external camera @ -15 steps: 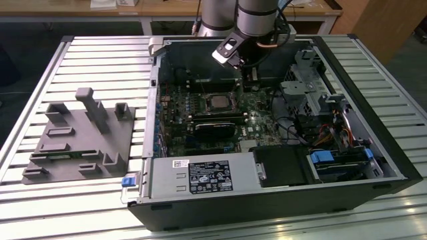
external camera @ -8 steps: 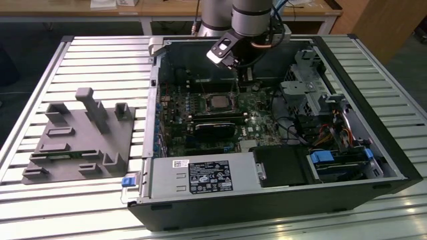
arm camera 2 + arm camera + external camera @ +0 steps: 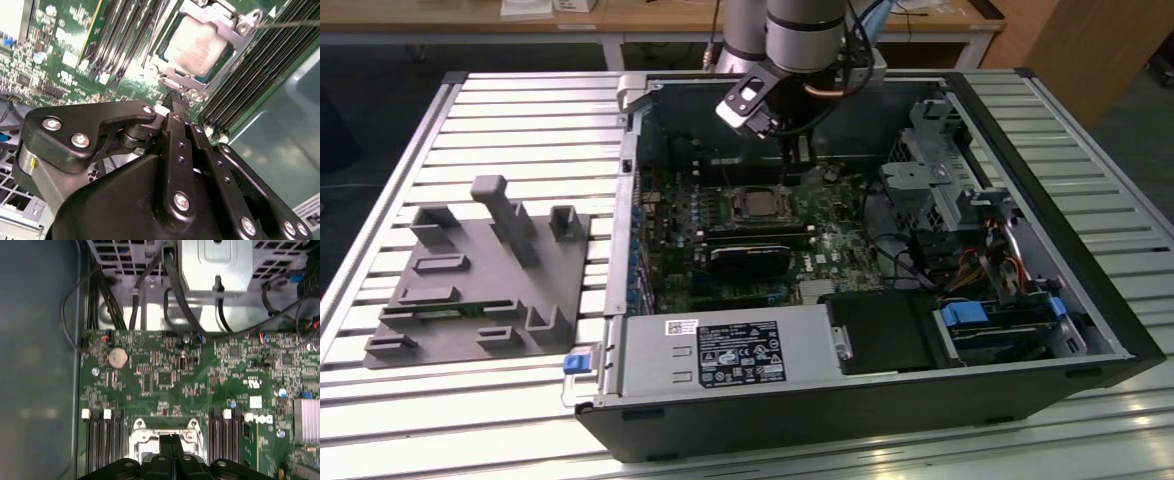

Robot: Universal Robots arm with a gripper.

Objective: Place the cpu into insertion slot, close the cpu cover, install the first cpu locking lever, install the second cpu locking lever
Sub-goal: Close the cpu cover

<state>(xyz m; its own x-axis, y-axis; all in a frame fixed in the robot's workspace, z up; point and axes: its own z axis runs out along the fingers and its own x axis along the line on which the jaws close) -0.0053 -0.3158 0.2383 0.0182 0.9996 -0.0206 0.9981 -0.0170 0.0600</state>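
while the open computer case (image 3: pixel 854 410) takes up most of the table, the risk sits in a small patch under the arm. the motherboard (image 3: pixel 165 375) lies flat below the gripper (image 3: pixel 175 100), whose two fingers are pressed together with nothing visible between them, the tips low and close to the board. the memory slots (image 3: pixel 100 440) run past the gripper on both sides, so a sideways drift could scrape their latches or the small parts nearby. just ahead of the tips is the insertion slot (image 3: pixel 137 437), and in the first wrist view the fingertips (image 3: pixel 165 445) overlap its near edge. the cpu cover (image 3: pixel 227 22) appears to lie down around the chip, though it cannot be told whether it is fully flat. the cpu (image 3: pixel 195 47) sits inside the slot, just beyond the tips, its pale top showing through the cover's cut-out. a thin locking lever (image 3: pixel 295 22) stretches away on the far side of the socket from the gripper; whether it is latched is unclear. pushed down too hard or off-line, the narrow tips could slip off a springy wire, gouge the board, or load the cover unevenly and strain the socket beneath the chip.
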